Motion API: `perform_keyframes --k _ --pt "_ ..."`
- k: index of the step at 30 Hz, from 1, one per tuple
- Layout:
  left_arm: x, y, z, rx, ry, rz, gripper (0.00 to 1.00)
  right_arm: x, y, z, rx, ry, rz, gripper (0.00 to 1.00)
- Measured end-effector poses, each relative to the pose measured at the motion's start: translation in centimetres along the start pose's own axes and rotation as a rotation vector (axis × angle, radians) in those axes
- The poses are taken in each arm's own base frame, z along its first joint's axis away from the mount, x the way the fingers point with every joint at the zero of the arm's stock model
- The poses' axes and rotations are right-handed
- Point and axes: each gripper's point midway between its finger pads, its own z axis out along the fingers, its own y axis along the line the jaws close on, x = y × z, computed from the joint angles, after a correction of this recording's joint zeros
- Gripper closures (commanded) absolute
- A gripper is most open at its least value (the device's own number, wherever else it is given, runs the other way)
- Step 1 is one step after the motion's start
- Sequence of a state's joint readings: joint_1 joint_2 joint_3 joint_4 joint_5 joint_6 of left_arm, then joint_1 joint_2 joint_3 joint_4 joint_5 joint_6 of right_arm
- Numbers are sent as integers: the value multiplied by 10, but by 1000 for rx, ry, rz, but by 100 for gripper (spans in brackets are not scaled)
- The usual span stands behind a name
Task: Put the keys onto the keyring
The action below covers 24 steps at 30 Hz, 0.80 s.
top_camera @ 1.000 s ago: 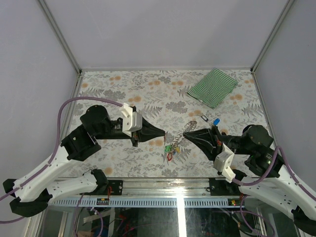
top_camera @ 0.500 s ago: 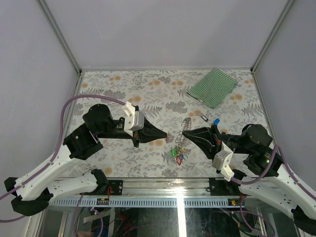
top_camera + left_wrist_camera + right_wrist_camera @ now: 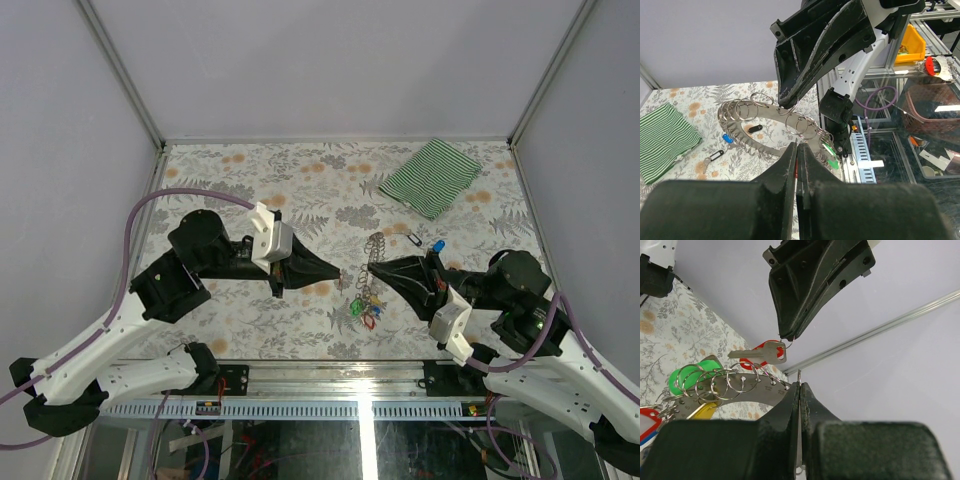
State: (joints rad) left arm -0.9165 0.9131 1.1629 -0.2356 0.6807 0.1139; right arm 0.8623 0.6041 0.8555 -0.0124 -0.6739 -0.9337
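Note:
My right gripper (image 3: 376,268) (image 3: 799,384) is shut on one thin split ring partway along the keyring (image 3: 376,248) (image 3: 740,394), a curved grey metal strip lined with several wire rings, held up above the table. Keys with green (image 3: 680,380), yellow (image 3: 702,410) and red tags (image 3: 362,308) hang from it. My left gripper (image 3: 343,274) (image 3: 796,144) is shut on a silver key with a red tag (image 3: 760,354), held by its small ring just left of the keyring. A blue-tagged key (image 3: 438,246) and a black-tagged key (image 3: 413,238) lie loose on the table.
A green-striped cloth (image 3: 432,177) lies at the back right of the floral table (image 3: 250,180). Grey walls close in the sides and back. The metal frame rail (image 3: 330,375) runs along the near edge between the arm bases.
My left gripper has moved right with the red-tagged key, closing on the right gripper. The hanging bunch of tagged keys has swung to the right under the keyring.

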Motion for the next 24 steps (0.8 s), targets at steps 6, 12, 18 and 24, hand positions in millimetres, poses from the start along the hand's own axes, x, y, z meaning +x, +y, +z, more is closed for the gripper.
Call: perform_keyframes --k 6,12,18,24 --pt "-3 0 1 -1 -11 0 100 -1 -2 1 6 -6 -5 100" --pt "-4 1 1 -1 -16 3 100 1 -1 3 4 -5 16 100" --pt "-4 2 1 -7 -16 2 100 0 1 3 7 -5 73 100" --pt "-5 2 1 -9 -19 -1 100 -1 5 1 12 -5 180 100"
